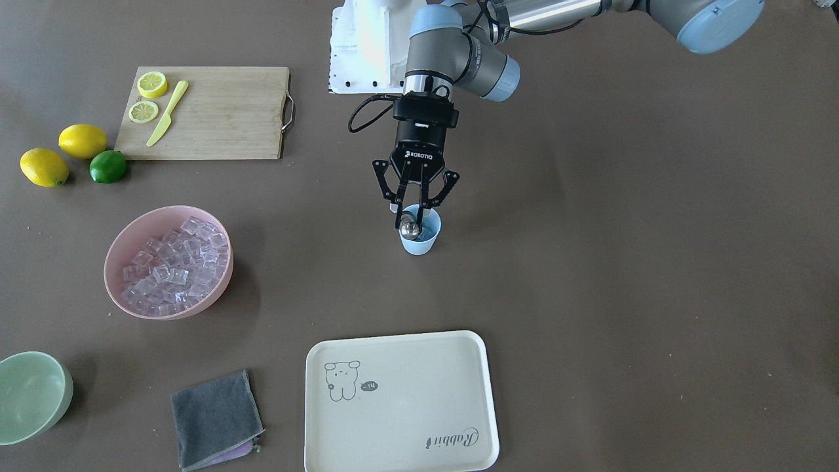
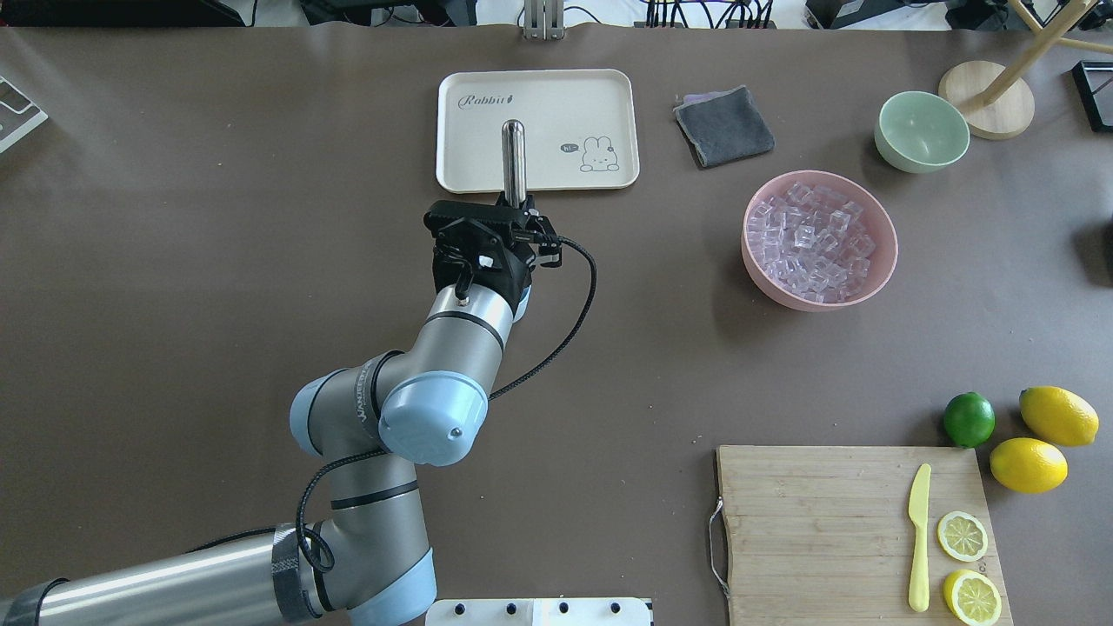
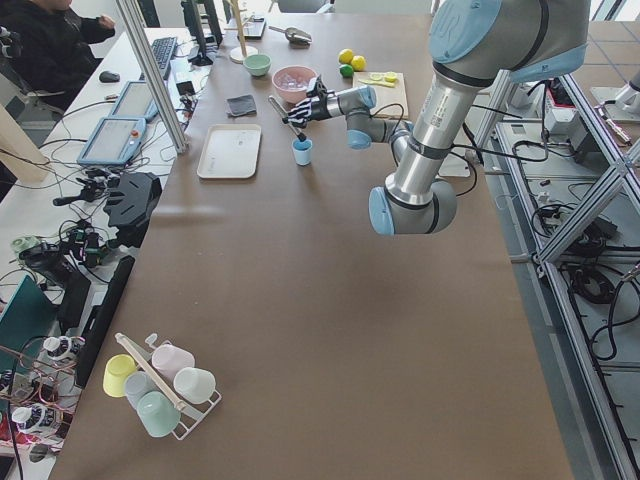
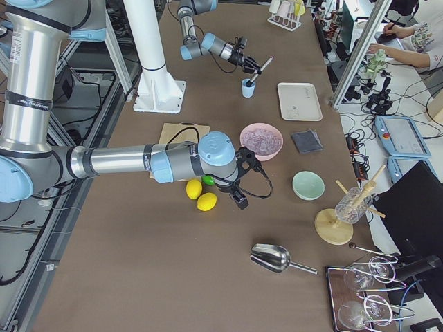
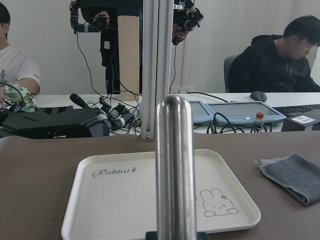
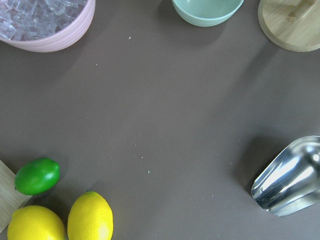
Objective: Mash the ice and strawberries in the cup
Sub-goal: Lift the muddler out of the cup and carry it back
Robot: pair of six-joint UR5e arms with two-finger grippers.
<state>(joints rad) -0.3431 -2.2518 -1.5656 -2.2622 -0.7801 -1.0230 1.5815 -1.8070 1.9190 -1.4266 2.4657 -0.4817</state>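
Clearly the mashing step is in hand. Near the robot's edge of the desk, toward its right-hand corner, the right claw [image 4: 239, 197] hangs just beside the lemons [image 4: 207, 201]; it is wide open.

Further out, at the middle of the desk, the left claw [image 1: 413, 219] is clenched on a steel muddler [image 2: 514, 156], and the low end of this goes into the cup [image 1: 417, 246]. The cup stands upright, mouth up. Its contents are hidden, and I see no strawberry. The only ice [image 1: 174, 269] that shows lies in the pink bowl [image 1: 213, 298], well apart toward the right end.

The next move, I judge, calls for lifting the rod away from the cup and carrying it aside. Nothing holds the cup, so it may slide or tip.

The muddler's long axis is tilted: its free rounded end leans away from the robot, toward the tray [image 1: 419, 406] at the far edge.
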